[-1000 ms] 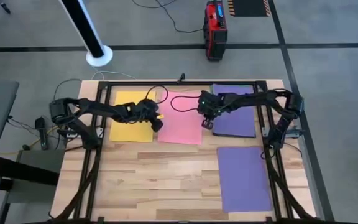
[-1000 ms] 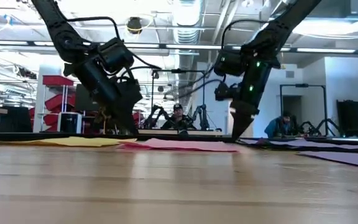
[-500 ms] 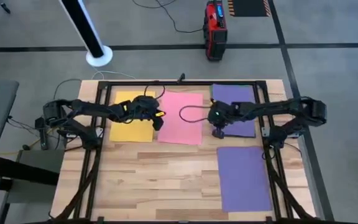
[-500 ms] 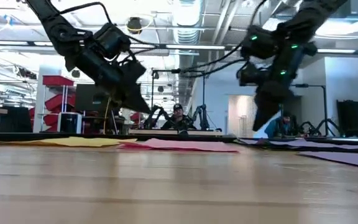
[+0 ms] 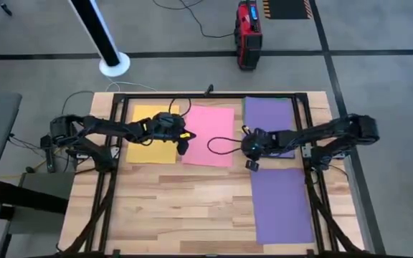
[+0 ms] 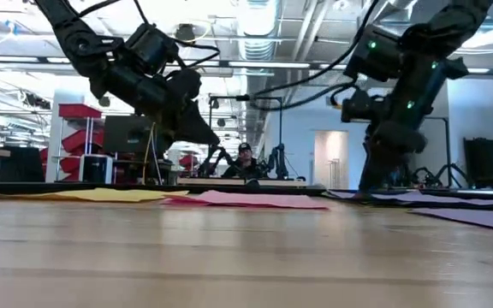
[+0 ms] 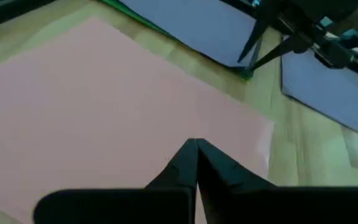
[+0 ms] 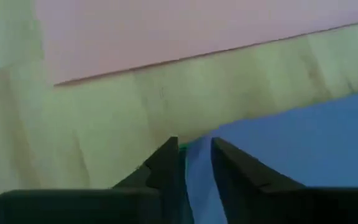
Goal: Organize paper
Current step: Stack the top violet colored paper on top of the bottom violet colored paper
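We have the right claw low at the near left corner of the far purple sheet, its fingers slightly parted with that corner and a sliver of green sheet beneath it between them, not yet pinched as far as we can judge. The left claw, fingers pressed together and holding nothing, hangs above the pink sheet near its left edge. On the wooden surface the papers lie like this: yellow sheet at about 10 o'clock, pink at 12, the purple-over-green stack at 2, and a second purple sheet at 4. The main risk we see is the right claw closing on both layers when only one is wanted, or catching only the top one and dragging it askew off the green. A thin flat sheet may also slip out or crease at the corner. If the right arm then swings toward 9 o'clock, it could clip the left claw hovering over the pink sheet.
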You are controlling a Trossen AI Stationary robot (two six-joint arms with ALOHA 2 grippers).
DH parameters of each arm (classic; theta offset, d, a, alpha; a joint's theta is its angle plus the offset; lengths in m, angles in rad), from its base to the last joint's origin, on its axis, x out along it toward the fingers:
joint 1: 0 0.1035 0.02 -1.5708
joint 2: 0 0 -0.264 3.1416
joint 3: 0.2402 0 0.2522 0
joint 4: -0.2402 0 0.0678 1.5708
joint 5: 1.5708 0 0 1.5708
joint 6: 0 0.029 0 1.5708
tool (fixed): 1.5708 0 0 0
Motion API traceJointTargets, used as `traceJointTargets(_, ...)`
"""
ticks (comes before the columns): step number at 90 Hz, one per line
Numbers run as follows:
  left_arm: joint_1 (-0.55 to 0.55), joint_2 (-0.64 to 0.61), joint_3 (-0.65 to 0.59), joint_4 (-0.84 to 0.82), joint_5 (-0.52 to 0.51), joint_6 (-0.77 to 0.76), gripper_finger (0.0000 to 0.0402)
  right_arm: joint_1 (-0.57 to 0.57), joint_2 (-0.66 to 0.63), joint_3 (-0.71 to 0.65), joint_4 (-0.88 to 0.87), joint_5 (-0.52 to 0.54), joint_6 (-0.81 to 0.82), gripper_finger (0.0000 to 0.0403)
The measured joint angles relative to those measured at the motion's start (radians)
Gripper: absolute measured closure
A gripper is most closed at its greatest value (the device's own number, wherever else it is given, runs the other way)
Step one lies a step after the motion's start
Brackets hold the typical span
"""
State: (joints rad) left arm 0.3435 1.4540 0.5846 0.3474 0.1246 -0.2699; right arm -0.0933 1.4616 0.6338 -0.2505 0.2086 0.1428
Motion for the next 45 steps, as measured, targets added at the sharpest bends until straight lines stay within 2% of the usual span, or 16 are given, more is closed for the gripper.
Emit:
traceJointTargets(17,0.000,0.000,0.000,-0.004,-0.003,0.004,0.0401,-0.001,0.033,0.003,0.020,0.003,0.000,0.0298)
traceJointTargets(38,0.000,0.001,0.000,-0.026,-0.003,0.022,0.0401,-0.001,0.014,0.005,0.023,0.003,-0.001,0.0387)
traceJointTargets(45,0.000,0.001,0.000,-0.026,-0.003,0.027,0.0401,-0.007,0.010,0.005,0.028,0.003,0.000,0.0397)
